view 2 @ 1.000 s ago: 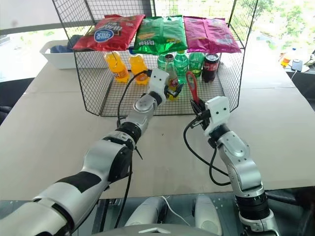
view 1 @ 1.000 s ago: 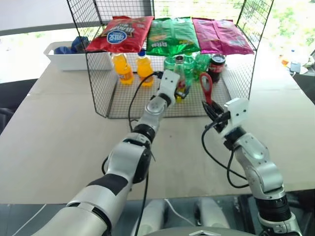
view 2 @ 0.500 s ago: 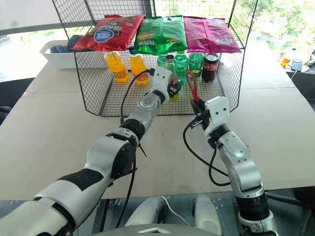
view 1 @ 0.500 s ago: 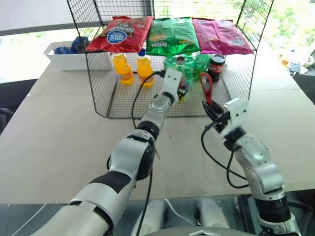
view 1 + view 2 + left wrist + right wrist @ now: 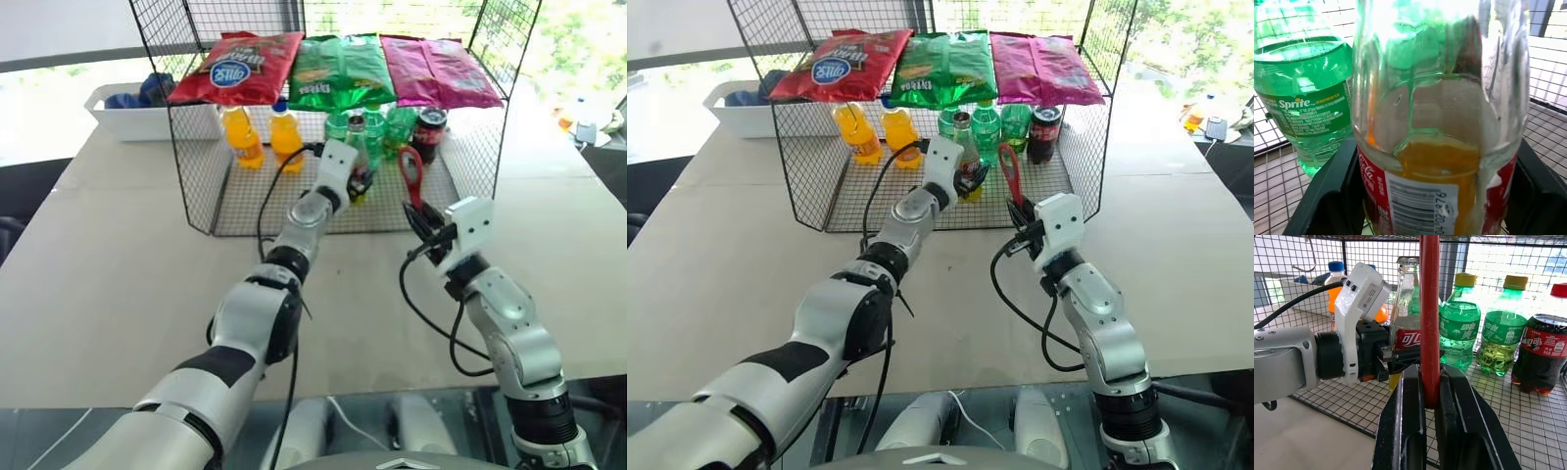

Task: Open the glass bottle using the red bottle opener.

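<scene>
The left tool [image 5: 1382, 363] is pinching the glass bottle [image 5: 1406, 308] inside the wire rack [image 5: 201, 186]; the right tool [image 5: 1431, 387] is gripping the red bottle opener [image 5: 410, 174] upright.

Silver-grey arms, black cables

A beige table [image 5: 108, 255] fills the room's centre. Bright daylight enters through windows [image 5: 411, 15] behind it; greenery is visible outside.
</scene>
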You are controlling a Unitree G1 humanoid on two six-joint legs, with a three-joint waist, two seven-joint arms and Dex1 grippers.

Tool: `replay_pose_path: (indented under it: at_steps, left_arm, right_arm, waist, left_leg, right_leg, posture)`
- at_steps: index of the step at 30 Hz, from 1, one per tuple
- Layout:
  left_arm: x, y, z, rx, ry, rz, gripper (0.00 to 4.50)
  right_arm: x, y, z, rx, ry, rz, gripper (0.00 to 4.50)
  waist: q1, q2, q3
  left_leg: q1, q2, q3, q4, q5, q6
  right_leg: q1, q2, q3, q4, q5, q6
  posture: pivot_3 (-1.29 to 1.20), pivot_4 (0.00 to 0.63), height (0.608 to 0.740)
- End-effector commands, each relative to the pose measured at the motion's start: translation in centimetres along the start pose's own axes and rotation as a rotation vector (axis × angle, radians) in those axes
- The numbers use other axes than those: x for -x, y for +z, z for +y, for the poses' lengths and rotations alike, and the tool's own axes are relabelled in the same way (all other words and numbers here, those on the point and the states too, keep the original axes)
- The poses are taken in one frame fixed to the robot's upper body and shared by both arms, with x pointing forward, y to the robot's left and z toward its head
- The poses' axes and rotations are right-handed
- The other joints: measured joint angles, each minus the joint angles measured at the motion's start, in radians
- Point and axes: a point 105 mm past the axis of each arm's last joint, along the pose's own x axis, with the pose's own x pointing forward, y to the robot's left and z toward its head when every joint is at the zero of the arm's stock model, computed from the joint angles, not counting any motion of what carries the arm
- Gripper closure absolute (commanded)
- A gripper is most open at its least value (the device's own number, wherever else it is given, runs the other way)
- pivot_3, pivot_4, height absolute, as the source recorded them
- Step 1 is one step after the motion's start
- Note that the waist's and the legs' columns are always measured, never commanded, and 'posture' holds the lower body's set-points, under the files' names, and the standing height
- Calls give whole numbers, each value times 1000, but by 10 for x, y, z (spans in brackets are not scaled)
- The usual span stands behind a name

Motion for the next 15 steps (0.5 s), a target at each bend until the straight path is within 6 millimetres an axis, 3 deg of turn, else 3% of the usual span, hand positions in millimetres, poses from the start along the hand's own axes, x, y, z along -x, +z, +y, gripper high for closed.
replay_pose_path:
  at_steps: [1,8,15]
  left_arm:
    - [5,40,2,-98,-83,-163,1731]
    - [41,53,11,-109,-167,-172,1731]
    - [95,58,-17,-11,-355,-93,1731]
  right_arm:
    - [2,17,-5,24,-7,-64,4500]
    - [3,20,-18,46,-39,-69,4500]
    - [2,30,-29,44,-63,-96,4500]
  waist:
    - [0,0,0]
    - [-5,0,0]
    - [-7,0,0]
  left_leg:
    - [0,0,0,0,0,0]
    - [0,1,0,0,0,0]
    - [0,1,0,0,0,0]
  right_leg:
    - [0,0,0,0,0,0]
    - [-1,0,1,0,0,0]
    - [0,0,1,0,0,0]
  posture:
    - [0,150,740]
    - [0,150,740]
    - [0,150,740]
